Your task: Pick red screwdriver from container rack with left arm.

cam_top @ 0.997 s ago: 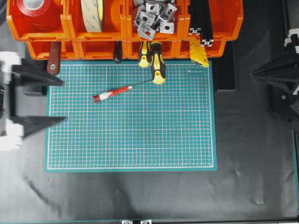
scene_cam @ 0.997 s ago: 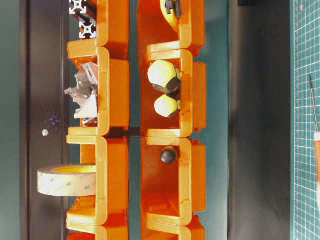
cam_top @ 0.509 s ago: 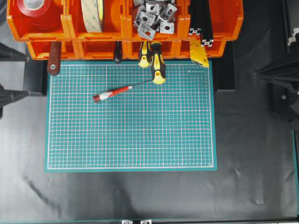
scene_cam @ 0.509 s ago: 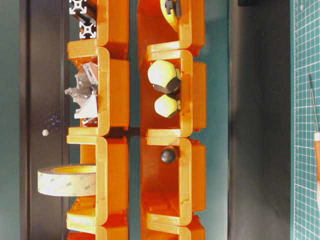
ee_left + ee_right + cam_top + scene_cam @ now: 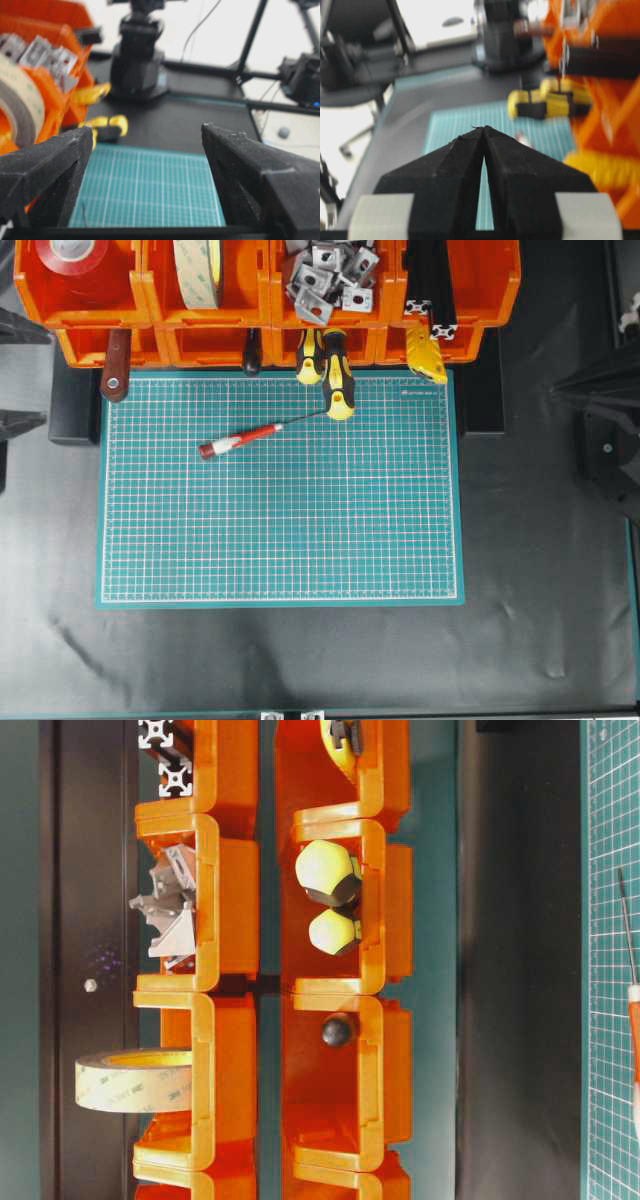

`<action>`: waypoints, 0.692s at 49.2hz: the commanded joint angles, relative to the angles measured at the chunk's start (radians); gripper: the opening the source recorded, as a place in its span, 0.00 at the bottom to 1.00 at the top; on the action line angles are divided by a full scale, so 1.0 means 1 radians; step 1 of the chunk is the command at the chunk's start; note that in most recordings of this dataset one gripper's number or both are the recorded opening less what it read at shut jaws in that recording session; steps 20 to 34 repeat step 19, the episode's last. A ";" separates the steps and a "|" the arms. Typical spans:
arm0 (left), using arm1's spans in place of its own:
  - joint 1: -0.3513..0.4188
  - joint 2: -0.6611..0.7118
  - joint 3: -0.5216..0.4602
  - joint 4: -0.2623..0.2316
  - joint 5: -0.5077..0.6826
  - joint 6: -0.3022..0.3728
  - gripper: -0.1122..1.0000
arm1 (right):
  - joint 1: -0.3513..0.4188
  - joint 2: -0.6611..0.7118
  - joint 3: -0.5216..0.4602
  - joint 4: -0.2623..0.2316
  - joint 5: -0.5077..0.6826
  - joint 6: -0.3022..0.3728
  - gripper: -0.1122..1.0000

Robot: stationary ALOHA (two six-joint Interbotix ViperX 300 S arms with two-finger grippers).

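Observation:
The red screwdriver (image 5: 245, 438) lies loose on the green cutting mat (image 5: 300, 530), handle to the lower left and thin shaft pointing up-right toward the container rack (image 5: 145, 300). Part of it shows at the right edge of the table-level view (image 5: 633, 1030). My left gripper (image 5: 15, 375) is at the far left edge of the overhead view, off the mat. It is wide open and empty in its wrist view (image 5: 147, 135). My right gripper (image 5: 557, 390) rests at the far right, its tips shut together (image 5: 483, 128) on nothing.
Two yellow-and-black screwdrivers (image 5: 338, 380) stick out of a lower bin onto the mat. A dark red flat handle with a hole (image 5: 115, 365) and a black handle (image 5: 251, 355) hang from other bins. The upper bins hold tape rolls (image 5: 198, 270) and metal brackets (image 5: 325, 275).
My left gripper has drawn back to the left, off the mat and nearly out of the overhead view. The right gripper has shifted slightly right. The red screwdriver has not moved.

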 commanded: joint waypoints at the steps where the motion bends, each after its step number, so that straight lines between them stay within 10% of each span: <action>1: 0.034 -0.006 0.006 0.006 -0.066 0.028 0.86 | -0.002 0.006 -0.040 -0.014 -0.081 -0.009 0.10; 34: 0.063 -0.041 0.043 0.005 -0.141 0.118 0.86 | -0.003 0.029 -0.026 -0.037 -0.087 -0.051 0.10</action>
